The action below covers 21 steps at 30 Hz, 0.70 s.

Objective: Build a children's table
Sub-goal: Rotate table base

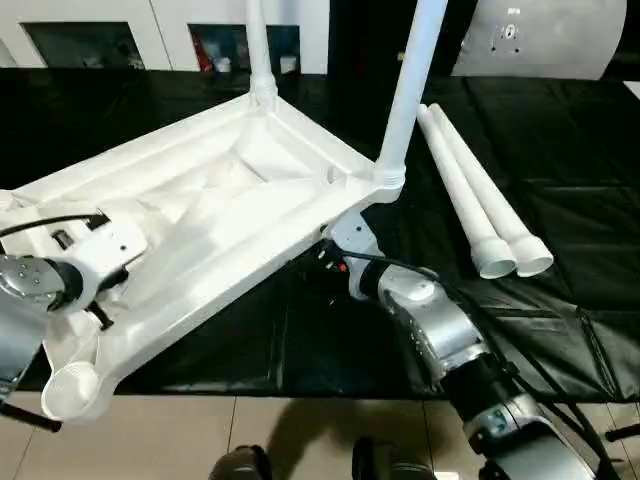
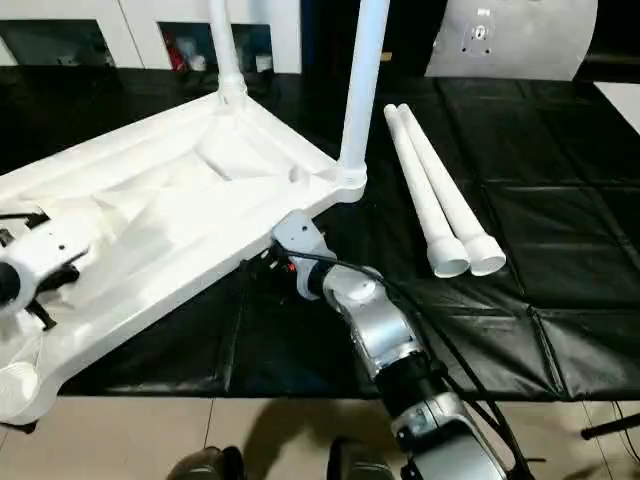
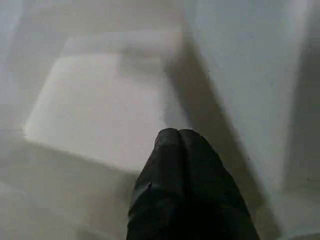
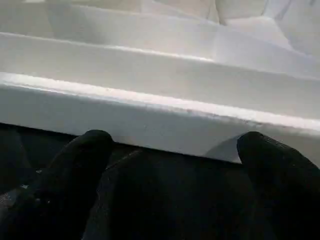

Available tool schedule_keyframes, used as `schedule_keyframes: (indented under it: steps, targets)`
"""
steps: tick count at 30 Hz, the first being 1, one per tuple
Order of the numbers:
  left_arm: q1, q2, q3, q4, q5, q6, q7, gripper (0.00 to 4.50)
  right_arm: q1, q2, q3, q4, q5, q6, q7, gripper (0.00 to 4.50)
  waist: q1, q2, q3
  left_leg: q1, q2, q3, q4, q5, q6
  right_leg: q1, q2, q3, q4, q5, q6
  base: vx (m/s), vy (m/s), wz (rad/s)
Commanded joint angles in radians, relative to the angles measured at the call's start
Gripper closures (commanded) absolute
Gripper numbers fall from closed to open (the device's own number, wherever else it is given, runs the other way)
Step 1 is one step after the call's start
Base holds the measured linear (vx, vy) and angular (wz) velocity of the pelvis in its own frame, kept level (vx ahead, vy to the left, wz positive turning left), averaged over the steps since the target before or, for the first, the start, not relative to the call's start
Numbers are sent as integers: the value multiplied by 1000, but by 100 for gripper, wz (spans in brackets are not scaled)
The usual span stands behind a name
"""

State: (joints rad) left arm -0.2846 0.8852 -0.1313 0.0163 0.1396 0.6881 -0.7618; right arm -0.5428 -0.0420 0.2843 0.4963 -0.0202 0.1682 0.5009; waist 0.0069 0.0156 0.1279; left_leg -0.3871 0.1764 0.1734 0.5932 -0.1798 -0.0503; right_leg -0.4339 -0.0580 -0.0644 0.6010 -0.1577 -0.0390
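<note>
The children's table lies upside down and tilted on the black surface, with the ribbed underside of its white top (image 1: 230,200) facing up. Two white legs (image 1: 258,50) (image 1: 412,80) stand in the far corner sockets. Two loose legs (image 1: 470,200) lie side by side to the right. The near left corner socket (image 1: 68,390) is empty. My left gripper (image 3: 176,135) is shut with nothing in it, its tips close over the underside inside the ribs. My right gripper (image 4: 176,141) is open at the top's right long edge (image 4: 150,115), one finger to each side, just below the rim.
A black cover (image 1: 560,150) spreads over the work surface, and its front edge meets a tiled floor (image 1: 150,440). The top's near left corner overhangs that edge. White cabinets (image 1: 100,25) and a pale round panel (image 1: 540,35) stand behind.
</note>
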Motion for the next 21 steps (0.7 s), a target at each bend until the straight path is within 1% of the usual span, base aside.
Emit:
schedule_keyframes:
  steps: [1,2,3,5,7,9,12,13,14,15,16,17,18,19,20,21]
  targets:
    - [8,-17,-9,-27,-42,-6,-44,445,-15,14,16,23,-18,17,-17,0,3,20,-74,20,46,-18,-73,-179,20,64,-78,60,-58,-164,-245,0,0,0]
    - [8,-36,-10,-62,-86,4,-81,445,-22,17,12,37,-23,19,-31,0,2,16,-74,20,46,-18,-73,-178,20,65,-77,59,-57,-166,-245,0,0,0]
    - [8,-41,-11,-72,-98,8,-91,445,-24,17,10,41,-24,19,-35,0,3,17,-73,22,47,-18,-74,-177,17,64,-80,60,-58,-176,-248,0,0,0]
    - [-2,-64,-21,-122,-155,21,-140,445,-35,11,-7,60,-29,25,-50,0,5,19,-72,23,47,-17,-74,-184,13,63,-79,61,-59,-187,-247,0,0,0]
    - [-13,-80,-22,-134,-178,28,-154,445,-38,6,-15,71,-32,23,-57,0,5,19,-72,21,46,-16,-73,-182,12,64,-78,61,-57,-180,-247,0,0,0]
    - [-35,-117,-25,-141,-205,23,-165,445,-41,-4,-25,80,-30,18,-60,0,3,15,-73,19,43,-15,-72,-180,17,67,-77,61,-58,-180,-242,0,0,0]
    - [-62,-155,-34,-141,-221,16,-176,445,-50,-13,-37,94,-34,11,-72,0,2,14,-74,18,42,-15,-71,-174,24,69,-78,60,-60,-192,-237,0,0,0]
    - [-62,-155,-34,-141,-221,16,-176,445,-50,-13,-37,94,-34,11,-72,0,1,13,-74,19,43,-15,-71,-174,26,68,-77,60,-60,-194,-236,0,0,0]
    - [-85,-187,-41,-136,-234,7,-180,445,-61,-18,-49,105,-38,5,-85,0,1,20,-72,19,42,-15,-70,-175,26,67,-78,60,-61,-200,-236,0,0,0]
    - [-96,-202,-43,-133,-242,9,-181,445,-66,-19,-54,110,-41,3,-92,0,1,16,-74,21,42,-13,-68,-174,24,67,-76,60,-63,-197,-238,0,0,0]
    - [-104,-213,-45,-131,-248,10,-182,445,-70,-20,-59,114,-41,3,-95,0,1,15,-75,19,41,-14,-67,-169,24,69,-75,60,-60,-189,-240,0,0,0]
    - [-120,-228,-52,-125,-249,14,-179,445,-75,-22,-63,119,-42,0,-98,0,2,17,-76,19,41,-13,-68,-162,26,69,-75,59,-60,-182,-242,0,0,0]
    - [-139,-247,-63,-116,-248,15,-176,445,-82,-25,-68,124,-44,-4,-101,0,1,16,-79,18,41,-13,-66,-154,28,71,-74,58,-58,-164,-246,0,0,0]
    - [-140,-248,-63,-116,-248,15,-176,445,-82,-25,-68,124,-44,-4,-101,0,1,16,-79,18,40,-13,-65,-149,31,71,-74,58,-58,-157,-248,0,0,0]
    - [-156,-276,-63,-110,-263,17,-179,445,-86,-27,-72,123,-44,-2,-100,0,1,15,-81,15,39,-14,-64,-138,37,74,-74,57,-54,-139,-252,0,0,0]
    - [-166,-294,-62,-110,-274,21,-179,445,-87,-29,-74,122,-43,-1,-100,0,1,14,-82,15,38,-12,-63,-127,43,75,-73,57,-55,-124,-255,0,0,0]
